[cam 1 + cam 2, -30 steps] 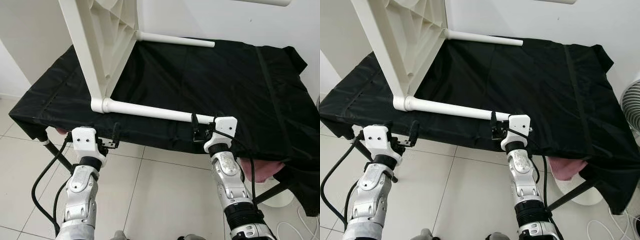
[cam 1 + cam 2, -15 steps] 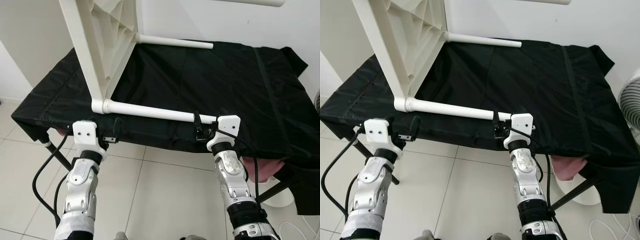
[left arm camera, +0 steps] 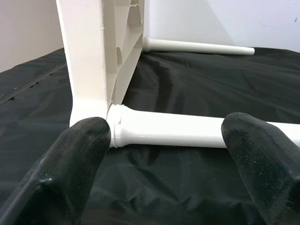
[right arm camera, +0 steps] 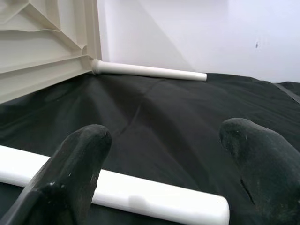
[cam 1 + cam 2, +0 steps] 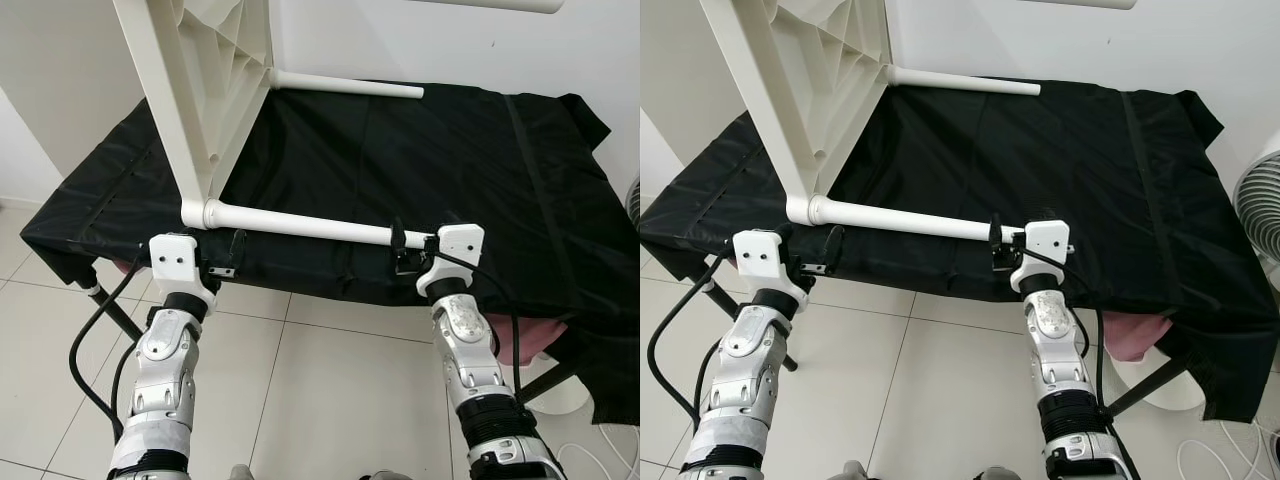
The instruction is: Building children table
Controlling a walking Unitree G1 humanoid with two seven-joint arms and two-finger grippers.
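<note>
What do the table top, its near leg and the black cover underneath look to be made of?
Table top: probably moulded plastic, off-white, matt; its underside shows cast ribs. Near leg: smooth white tube with a moulded collar at the socket, likely plastic, though painted metal can't be ruled out. Black cover: thin woven fabric, likely nylon or polyester, with a slight sheen, creases and stitched seams.

Tabletop on edge on the desk
Tabletop at 11 o'clock; near leg toward 3 o'clock, far leg behind.
</note>
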